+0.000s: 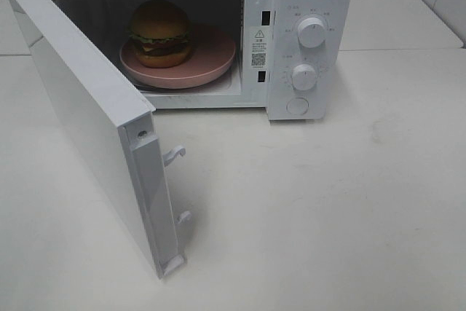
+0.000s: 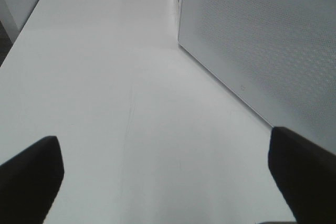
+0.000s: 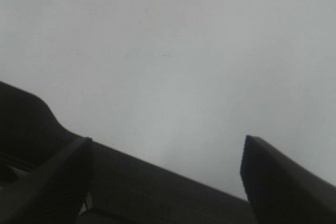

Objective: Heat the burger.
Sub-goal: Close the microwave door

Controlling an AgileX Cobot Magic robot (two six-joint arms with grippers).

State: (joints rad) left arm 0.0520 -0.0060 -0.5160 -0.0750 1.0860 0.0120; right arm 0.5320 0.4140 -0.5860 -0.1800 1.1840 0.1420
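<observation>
Burger [image 1: 160,32]: on pink plate [image 1: 211,60] inside microwave [image 1: 313,5], door [image 1: 80,121] open.
Left hand [image 2: 164,150]: spread empty, outside that door, clear of burger.
Right hand [image 3: 167,150]: spread empty, over counter [image 3: 168,51].

On the table [image 1: 349,202] there is one microwave [image 1: 329,1] with one open door [image 1: 80,107]. Inside are one burger [image 1: 160,32] and one pink plate [image 1: 211,60]. The microwave has two round knobs [image 1: 312,32] and one button [image 1: 297,105]; the door has two hooks [image 1: 175,154].
</observation>
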